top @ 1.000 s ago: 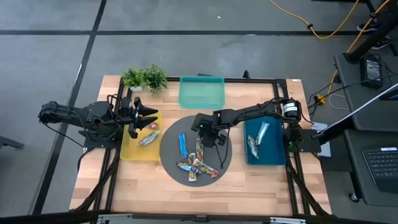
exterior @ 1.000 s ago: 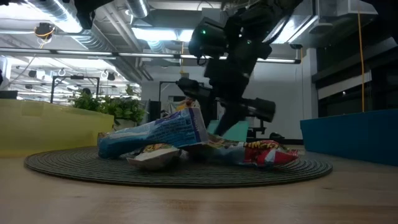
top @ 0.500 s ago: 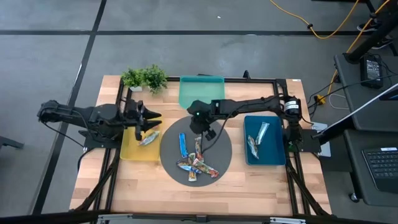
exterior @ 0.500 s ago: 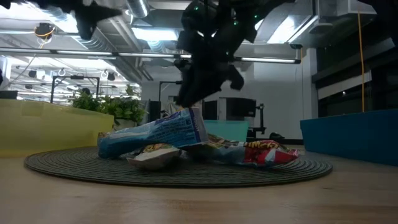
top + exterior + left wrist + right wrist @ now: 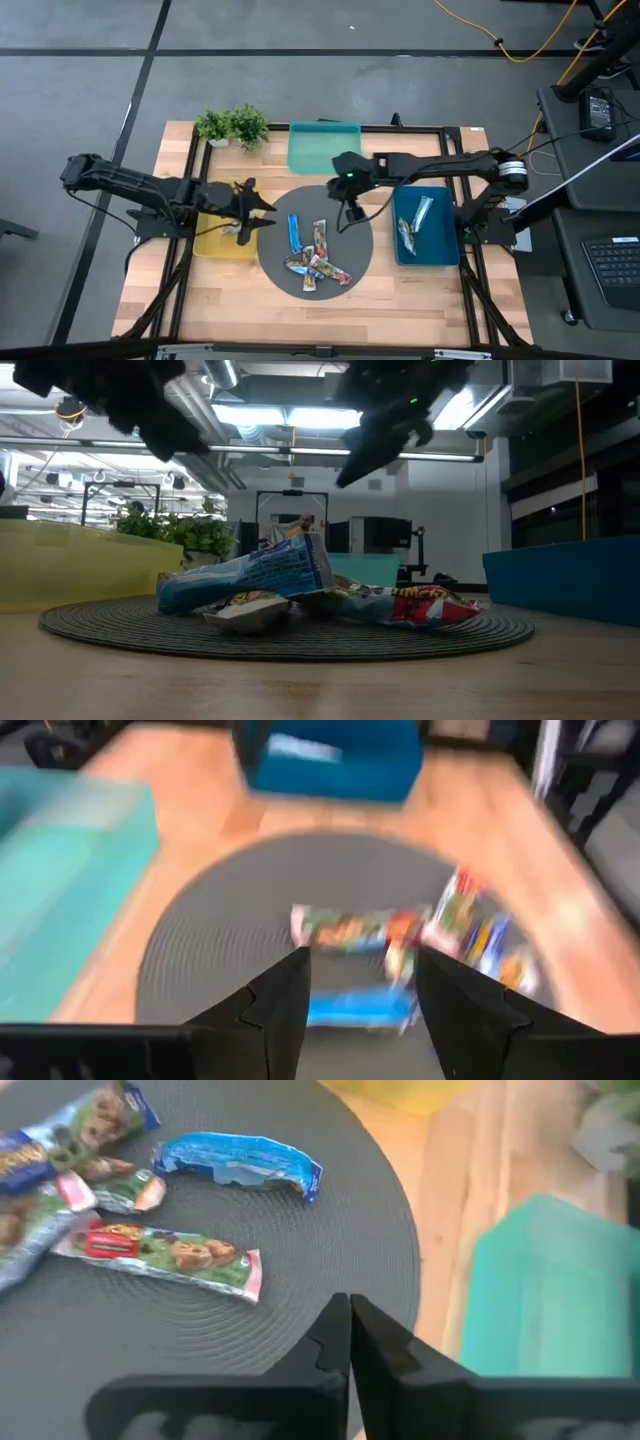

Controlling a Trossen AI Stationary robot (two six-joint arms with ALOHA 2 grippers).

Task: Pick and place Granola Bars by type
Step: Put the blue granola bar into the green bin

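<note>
The work surface is a pale wooden table [image 5: 400,300] framed by dark rails, with a round, dark grey woven mat [image 5: 315,250] at its centre serving as the landmark. On the near half of the mat lie the Granola Bars [image 5: 318,262]: slim, crinkled foil packets, glossy and easily deformed, overlapping in a loose heap, with one blue bar [image 5: 293,232] lying apart toward the mat's left. Overlap is the main risk: a pinch into the heap may lift two bars together or drag a neighbour off the mat, and slick foil may slip from the fingers. At the mat's left edge the left gripper [image 5: 255,210] hangs with its fingers apart and nothing between them. Above the mat's far right edge the right gripper [image 5: 352,208] is pressed together and empty. Rigid plastic trays ring the mat: yellow tray [image 5: 215,245] left, dark-blue tray [image 5: 425,225] right holding two bars, teal tray [image 5: 324,147] beyond it.
</note>
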